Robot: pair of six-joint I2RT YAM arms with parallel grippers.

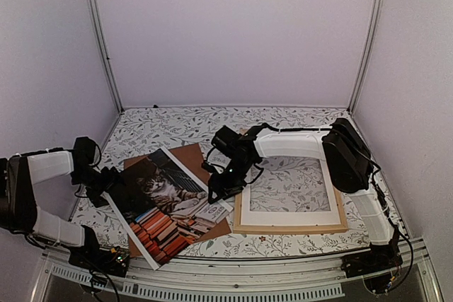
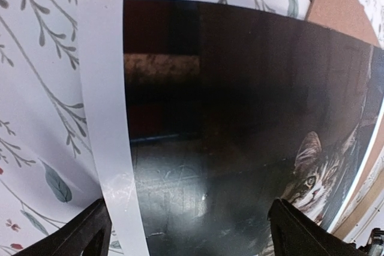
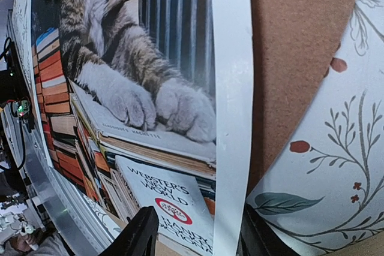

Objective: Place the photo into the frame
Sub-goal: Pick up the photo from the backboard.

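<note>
right wrist: right fingers (image 3: pixel 141 235) partly open, straddling the photo (image 3: pixel 129 97) edge

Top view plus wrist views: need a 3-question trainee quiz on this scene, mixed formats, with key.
1. True or false: the photo already sits inside the frame.
2. What lies partly under the photo? A) brown backing board B) a towel C) a metal tray
3. Which arm's claw is at the photo's edge beside the cat's paws?
Key: 1 false; 2 A; 3 the right claw.
</note>
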